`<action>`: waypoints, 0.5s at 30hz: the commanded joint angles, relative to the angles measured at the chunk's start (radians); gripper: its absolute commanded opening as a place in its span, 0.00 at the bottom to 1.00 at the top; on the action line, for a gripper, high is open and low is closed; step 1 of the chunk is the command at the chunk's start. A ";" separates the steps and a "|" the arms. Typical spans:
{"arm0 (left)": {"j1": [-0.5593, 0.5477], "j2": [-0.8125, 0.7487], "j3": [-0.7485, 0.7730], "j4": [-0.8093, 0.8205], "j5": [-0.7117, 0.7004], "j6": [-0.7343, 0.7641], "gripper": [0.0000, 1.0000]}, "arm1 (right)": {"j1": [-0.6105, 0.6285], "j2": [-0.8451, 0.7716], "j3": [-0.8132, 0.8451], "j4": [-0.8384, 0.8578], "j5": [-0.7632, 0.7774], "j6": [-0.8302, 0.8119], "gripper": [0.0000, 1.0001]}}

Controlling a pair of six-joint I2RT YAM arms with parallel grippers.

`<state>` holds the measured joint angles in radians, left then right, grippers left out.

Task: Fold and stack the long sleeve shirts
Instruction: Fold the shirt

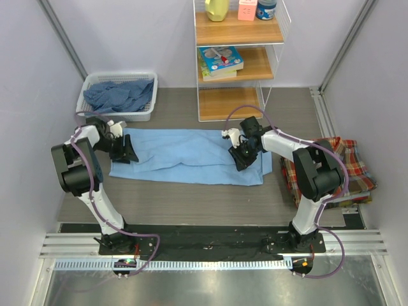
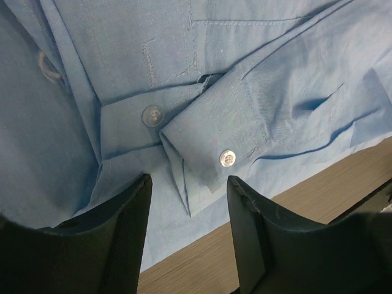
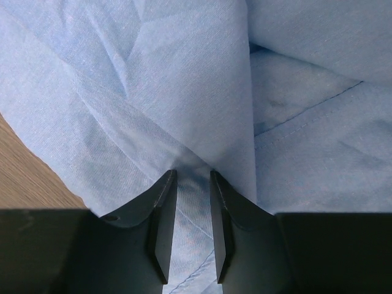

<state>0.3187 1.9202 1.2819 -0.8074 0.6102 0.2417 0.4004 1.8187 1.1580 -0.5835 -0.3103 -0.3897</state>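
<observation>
A light blue long sleeve shirt (image 1: 185, 153) lies spread flat across the middle of the table. My left gripper (image 1: 127, 153) stands open at its left end. In the left wrist view the jaws (image 2: 190, 180) straddle the shirt's edge just below a buttoned cuff (image 2: 226, 158), with flat cloth and bare table between them. My right gripper (image 1: 241, 158) is down on the shirt's right part. Its jaws (image 3: 192, 174) stand narrow, part open over the light blue cloth (image 3: 184, 92). A plaid shirt (image 1: 344, 167) lies folded at the right edge.
A white basket (image 1: 148, 108) with darker blue shirts (image 1: 118, 94) stands at the back left. A wooden shelf unit (image 1: 239, 64) with books and bottles stands behind the shirt. A strip of brown table (image 1: 191, 204) runs in front of the shirt.
</observation>
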 commanded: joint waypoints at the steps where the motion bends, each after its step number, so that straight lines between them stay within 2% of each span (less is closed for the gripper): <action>1: -0.004 0.017 -0.012 0.048 0.011 -0.068 0.53 | 0.005 0.013 0.028 -0.003 0.031 -0.011 0.34; 5: -0.004 0.040 -0.012 0.063 0.048 -0.085 0.49 | 0.005 0.019 0.032 -0.003 0.037 -0.015 0.33; 10: -0.003 0.030 0.007 0.073 0.106 -0.113 0.31 | 0.005 0.028 0.034 -0.004 0.056 -0.026 0.33; 14: -0.004 0.026 0.013 0.065 0.145 -0.122 0.30 | 0.005 0.033 0.035 -0.003 0.060 -0.029 0.33; 15: -0.003 0.028 0.017 0.065 0.145 -0.124 0.23 | 0.003 0.034 0.039 -0.003 0.062 -0.029 0.33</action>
<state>0.3164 1.9526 1.2755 -0.7597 0.6868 0.1390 0.4019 1.8286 1.1698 -0.5892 -0.2882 -0.3969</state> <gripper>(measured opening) 0.307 0.331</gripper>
